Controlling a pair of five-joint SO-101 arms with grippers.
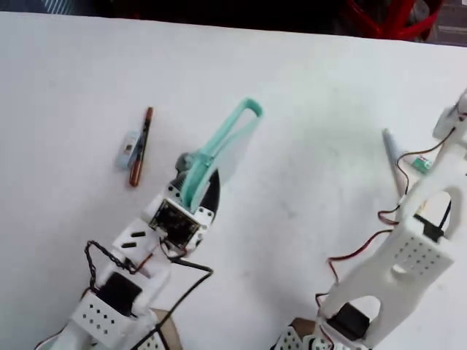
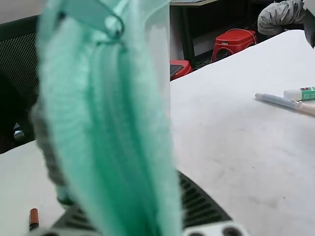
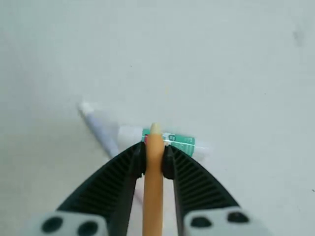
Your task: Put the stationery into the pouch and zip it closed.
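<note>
Far left on the white counter [image 1: 306,87], a brown pen [image 1: 140,146] lies just beside a small blue-and-white block [image 1: 129,150]. Next along, the left gripper [image 1: 195,188] is clamped on the green pouch [image 1: 219,146], holding it out zip edge uppermost, the zip pull [image 2: 115,24] partway along it. What's inside, I can't tell. Over to the right, a grey pen [image 3: 98,130] and a white tube [image 3: 170,140] lie together, and the right gripper [image 3: 153,152] pinches a tan pencil [image 3: 153,196], tip near the tube. Beyond the counter edge sits a red stool [image 2: 235,42].
</note>
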